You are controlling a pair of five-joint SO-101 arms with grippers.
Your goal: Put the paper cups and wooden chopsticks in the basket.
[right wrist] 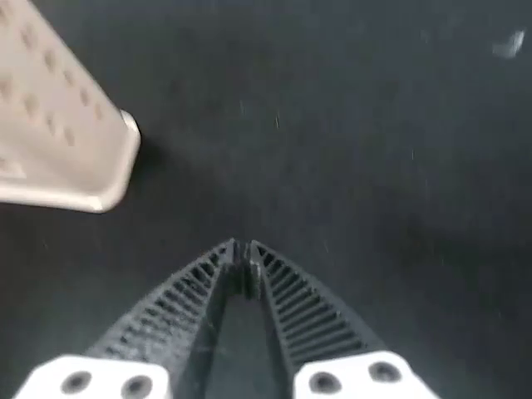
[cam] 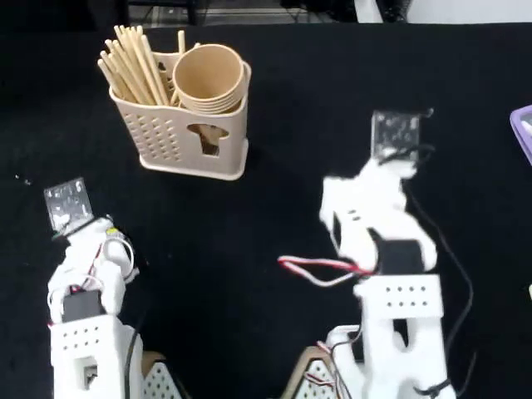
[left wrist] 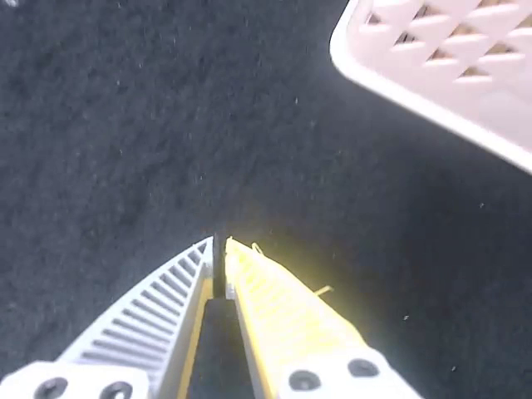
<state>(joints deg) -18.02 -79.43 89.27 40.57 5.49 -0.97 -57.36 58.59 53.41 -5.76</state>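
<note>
**Basket loaded, both claws shut on nothing**

From my station I see the black table (cam: 332,83) with the perforated basket (cam: 174,137) standing upright at its far left. The nested paper cups (cam: 209,76) sit in one compartment, and the wooden chopsticks (cam: 133,62) stand fanned in the one beside it.

I judge the task done. If I had to re-seat anything, the cups are light and thin-walled, so I'd pinch gently at the rim. The sticks are stiff but slim, so I'd take them mid-length.

The left gripper (left wrist: 219,249) and right gripper (right wrist: 243,249) hang over bare cloth, tips closed together and empty.
</note>
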